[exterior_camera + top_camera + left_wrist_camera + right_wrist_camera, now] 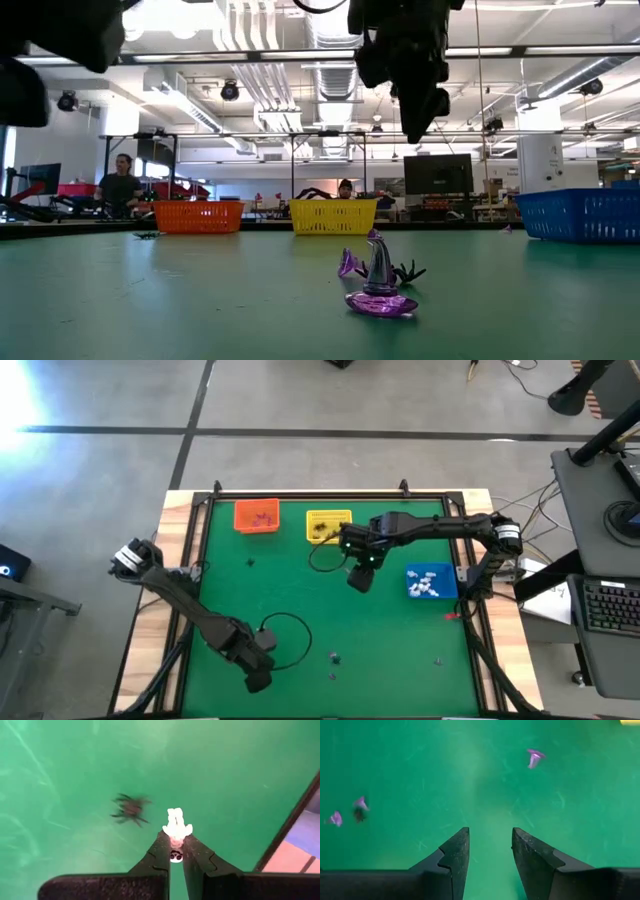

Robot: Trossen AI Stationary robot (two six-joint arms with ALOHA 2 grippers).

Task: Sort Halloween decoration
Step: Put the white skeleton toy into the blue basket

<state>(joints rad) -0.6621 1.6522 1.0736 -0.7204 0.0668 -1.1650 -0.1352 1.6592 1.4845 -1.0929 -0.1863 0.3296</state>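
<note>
We see the left pincer [173,842] clamped on a white skeleton trinket [177,826] near the table's [300,590] front edge; the right pincer [491,849] gapes mid-table.

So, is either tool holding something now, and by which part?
The left tool pinches a white trinket by one end. The right tool is open and holds nothing.

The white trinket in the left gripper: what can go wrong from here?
1. The left gripper pinches the white trinket only at its lower end, so it may slip out during the carry.
2. A black spider trinket lies just beside it on the green mat; it could be knocked away.
</note>
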